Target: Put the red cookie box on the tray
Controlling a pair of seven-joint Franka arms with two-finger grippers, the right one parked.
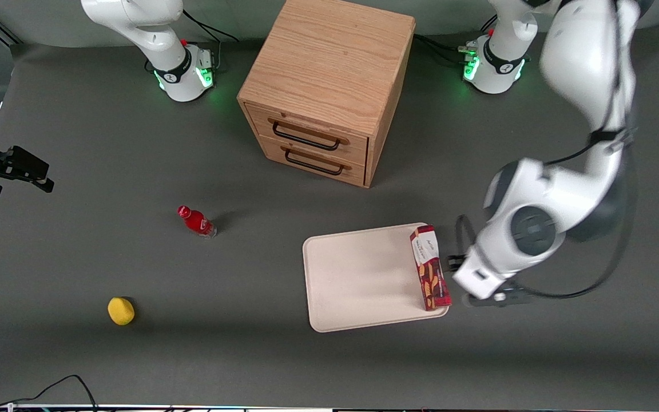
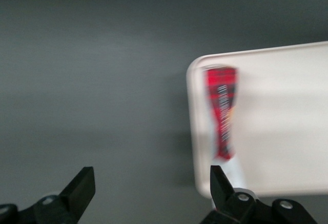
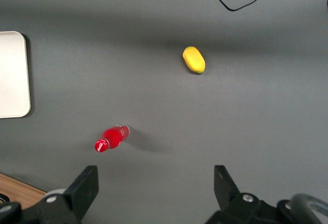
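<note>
We found the red cookie box lying on the tray, along the tray's edge toward the working arm's end of the table. The gripper hung just beside that edge, over bare table, its fingers spread wide and holding nothing. A wooden two-drawer cabinet stood farther from the front camera than the tray. Toward the parked arm's end lay a small red bottle and, nearer the camera, a yellow lemon-like object, both well apart from the tray. A dark grey mat covered the table, with a black cable at its near edge.
</note>
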